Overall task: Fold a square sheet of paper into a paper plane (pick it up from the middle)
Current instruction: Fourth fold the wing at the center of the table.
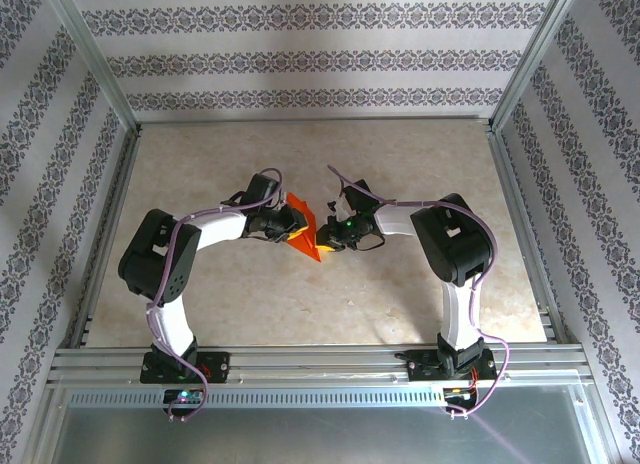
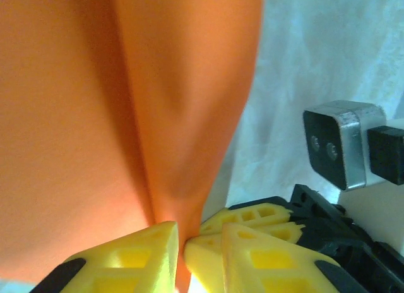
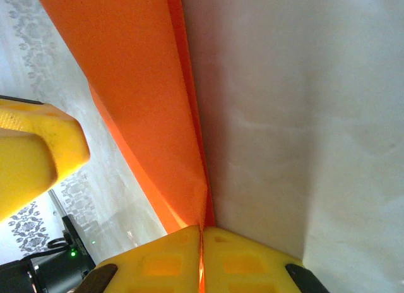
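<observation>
Left end effector (image 2: 182,245): fingers closing on gathered part of orange sheet of paper (image 1: 306,234). Right end effector (image 3: 202,237): fingers clamped tight on sheet's creased edge. Sheet: partly folded, tilted, held off surface (image 1: 300,154), over surface centre. Both arms: bent inward, meeting above surface centre.

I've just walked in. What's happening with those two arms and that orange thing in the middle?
The left pincer and the right pincer meet over the middle of the table, the right shut on the orange paper, the left still closing on it. The paper appears lifted between them, and a crease runs up from the right pincer's grip. It is partly folded, not yet a finished plane.
</observation>
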`<state>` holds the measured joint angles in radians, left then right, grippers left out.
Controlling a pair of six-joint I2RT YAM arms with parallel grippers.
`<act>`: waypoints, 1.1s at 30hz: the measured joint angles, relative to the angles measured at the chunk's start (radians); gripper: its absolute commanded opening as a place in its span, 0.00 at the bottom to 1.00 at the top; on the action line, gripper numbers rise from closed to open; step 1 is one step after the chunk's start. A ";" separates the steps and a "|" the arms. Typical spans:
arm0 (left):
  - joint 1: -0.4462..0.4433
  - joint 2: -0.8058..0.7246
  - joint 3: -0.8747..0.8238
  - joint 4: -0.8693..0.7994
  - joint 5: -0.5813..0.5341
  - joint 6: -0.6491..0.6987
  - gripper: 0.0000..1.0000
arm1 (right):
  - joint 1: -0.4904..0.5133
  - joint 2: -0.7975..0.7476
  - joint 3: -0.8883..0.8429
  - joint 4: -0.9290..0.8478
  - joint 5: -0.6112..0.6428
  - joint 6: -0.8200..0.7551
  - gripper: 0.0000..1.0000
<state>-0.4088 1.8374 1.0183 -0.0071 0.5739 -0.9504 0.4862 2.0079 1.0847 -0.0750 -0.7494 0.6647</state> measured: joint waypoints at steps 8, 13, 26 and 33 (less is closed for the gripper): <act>-0.009 0.053 -0.003 0.137 0.040 -0.030 0.19 | 0.000 0.000 0.003 -0.005 0.000 -0.009 0.12; -0.009 0.068 -0.011 0.136 0.022 -0.031 0.16 | 0.000 0.000 0.005 -0.008 0.000 -0.009 0.14; -0.009 0.068 -0.043 0.137 -0.014 -0.039 0.17 | 0.000 0.000 0.006 -0.011 -0.001 -0.010 0.15; -0.009 0.073 -0.043 0.159 -0.004 -0.042 0.20 | 0.000 0.000 0.006 -0.011 -0.001 -0.013 0.15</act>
<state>-0.4179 1.9106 0.9756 0.1516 0.5701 -0.9924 0.4862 2.0083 1.0912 -0.0860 -0.7502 0.6514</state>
